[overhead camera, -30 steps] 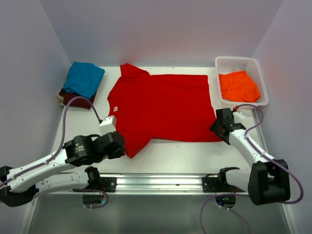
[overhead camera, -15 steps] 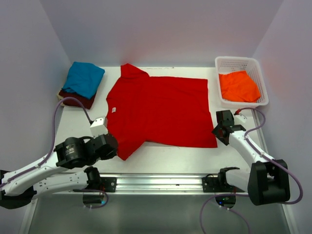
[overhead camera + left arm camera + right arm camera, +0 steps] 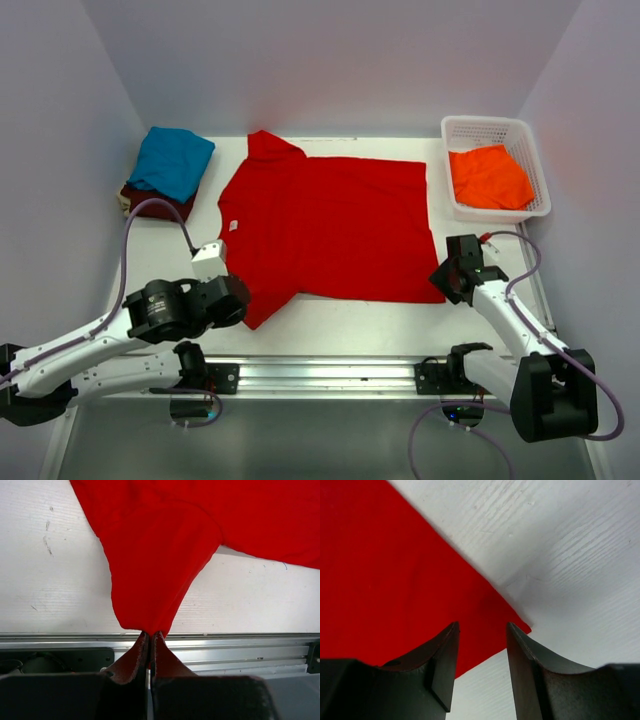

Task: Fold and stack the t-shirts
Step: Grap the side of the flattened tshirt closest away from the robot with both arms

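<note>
While spread flat on table (image 3: 350, 320): red t-shirt (image 3: 330, 225), white neck label (image 3: 232, 226) too small to read. Pinched at near sleeve tip by closed left gripper (image 3: 150, 636). Near hem corner beneath parted right gripper (image 3: 482, 626). In basket (image 3: 485, 124), orange t-shirt (image 3: 488, 177); teal t-shirt (image 3: 172, 160) atop maroon t-shirt (image 3: 150, 207).

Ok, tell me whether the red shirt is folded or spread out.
Spread. The red t-shirt lies flat on the table, both sleeves out, nothing doubled over; the left hand pinches its near sleeve.
</note>
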Motion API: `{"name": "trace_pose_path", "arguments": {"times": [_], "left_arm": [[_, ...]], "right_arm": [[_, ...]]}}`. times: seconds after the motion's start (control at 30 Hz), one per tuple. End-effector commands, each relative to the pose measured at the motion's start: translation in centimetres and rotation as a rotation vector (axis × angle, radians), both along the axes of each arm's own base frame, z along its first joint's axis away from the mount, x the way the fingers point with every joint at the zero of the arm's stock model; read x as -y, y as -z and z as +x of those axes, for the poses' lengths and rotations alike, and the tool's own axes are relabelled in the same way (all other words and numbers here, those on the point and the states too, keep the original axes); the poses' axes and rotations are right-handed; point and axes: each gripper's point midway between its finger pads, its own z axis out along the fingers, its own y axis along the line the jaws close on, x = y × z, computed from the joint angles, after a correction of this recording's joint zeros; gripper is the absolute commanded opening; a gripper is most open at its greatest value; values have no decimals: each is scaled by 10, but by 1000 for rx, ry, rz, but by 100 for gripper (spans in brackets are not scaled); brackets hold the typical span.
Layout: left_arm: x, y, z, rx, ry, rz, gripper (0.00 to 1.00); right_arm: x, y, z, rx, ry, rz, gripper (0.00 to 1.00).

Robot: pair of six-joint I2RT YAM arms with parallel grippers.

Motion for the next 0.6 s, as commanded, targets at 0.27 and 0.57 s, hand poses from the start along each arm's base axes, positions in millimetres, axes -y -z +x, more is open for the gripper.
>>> {"name": "trace_pose_path", "arguments": {"times": [0.27, 0.57], "left_arm": [[9, -3, 7, 29, -1, -24, 0], [10, -4, 9, 39, 3, -15, 0]], "right_arm": [[-4, -4, -19, -65, -15, 27, 61], [12, -11, -18, -31, 50, -42, 60]]}}
